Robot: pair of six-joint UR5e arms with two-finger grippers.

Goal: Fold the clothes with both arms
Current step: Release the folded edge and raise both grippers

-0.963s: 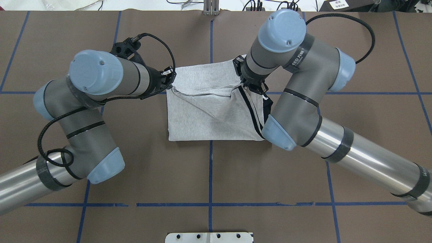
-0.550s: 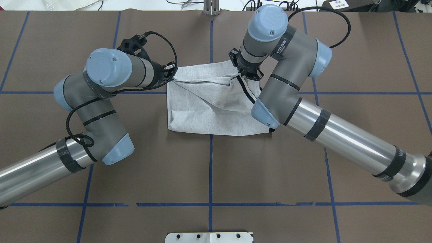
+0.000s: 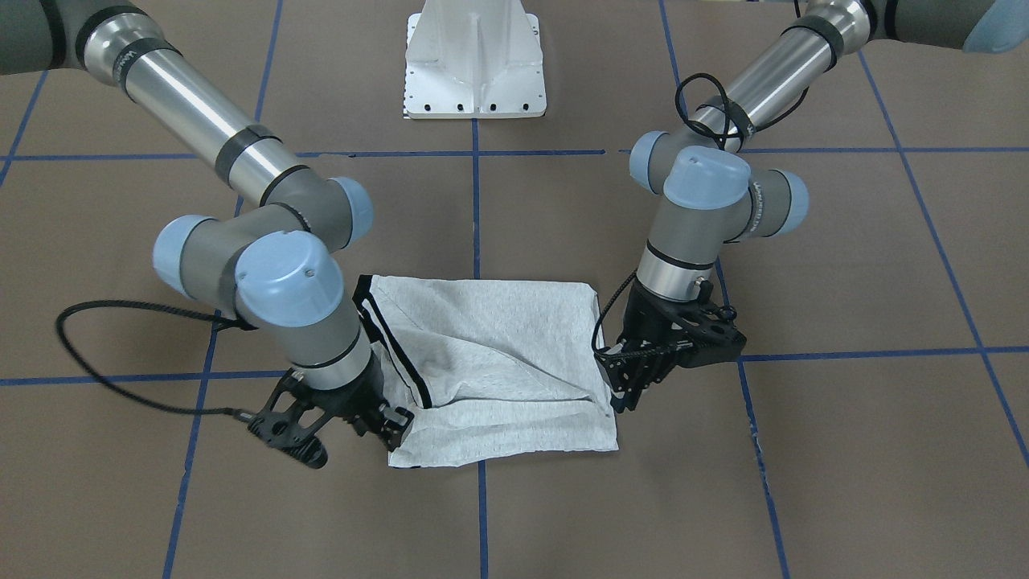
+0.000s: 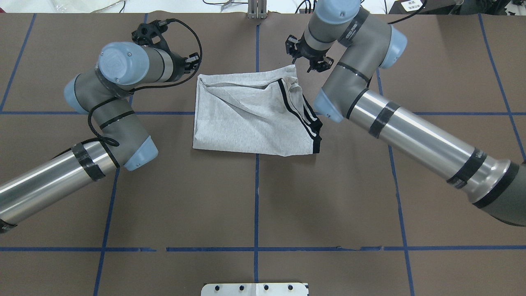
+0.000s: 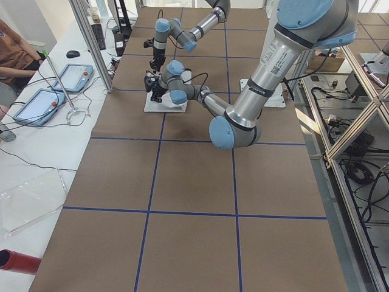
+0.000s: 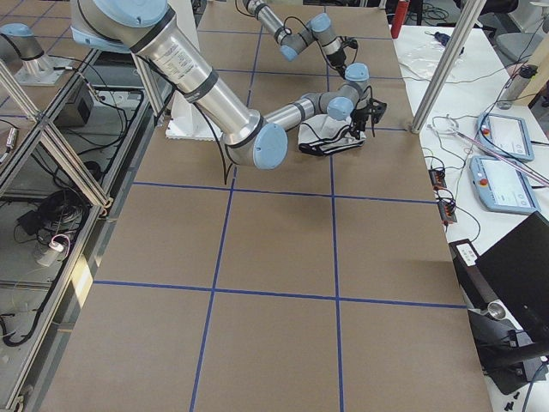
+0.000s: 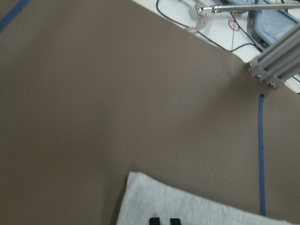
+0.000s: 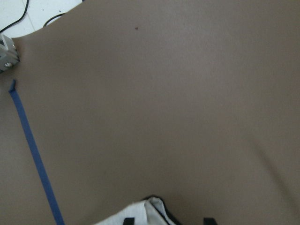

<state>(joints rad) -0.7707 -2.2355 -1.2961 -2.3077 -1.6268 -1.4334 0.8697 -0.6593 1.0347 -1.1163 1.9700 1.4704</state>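
The light grey T-shirt lies folded in a rough rectangle on the brown table, its black stripes along the right edge. It also shows in the front view. The printed front is hidden. My left gripper hovers just above the shirt's far left corner, its jaws a little apart and holding nothing; its fingertips show over grey cloth. My right gripper hovers over the far right corner, half open and empty, with the corner lying loose below its fingertips.
The white pedestal base stands on the robot's side of the table. An aluminium post stands at the far table edge, with cables behind it. Blue tape lines cross the brown table cover.
Both grippers carried the shirt's near edge away from the robot, folding it over. They have come down and let go; the shirt now lies flat, shifted slightly towards the far edge.
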